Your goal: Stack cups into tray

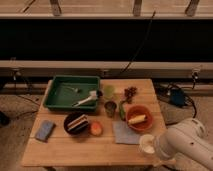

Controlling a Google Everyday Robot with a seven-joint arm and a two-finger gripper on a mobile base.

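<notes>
The wooden desk is carrying everything, and the pincer is hovering at its near right corner. It is sitting at the end of the bulky white arm, which is reaching in from the lower right. Whether the pincer is spread, pressed together or pinching anything cannot be told, as the arm is covering most of it.

Well away from the pincer, at the far left of the desk, the dark-green tray is lying flat with a white utensil inside it; none of the cups is sitting in it.

Near the pincer, just behind it, the orange bowl is holding something yellow. Further left, the black bowl is holding layered cake. A grey cloth is lying just left of the pincer, and a blue sponge is lying well apart, by the left edge.

The white cup is standing upright right at the pincer; whether the two are touching cannot be told. The dark grey cup is standing behind and left of the pincer. The pale green cup is standing beyond that one, just beside the tray's right wall.

A small orange fruit is resting beside the black bowl, and dark grapes are lying far behind the pincer.
</notes>
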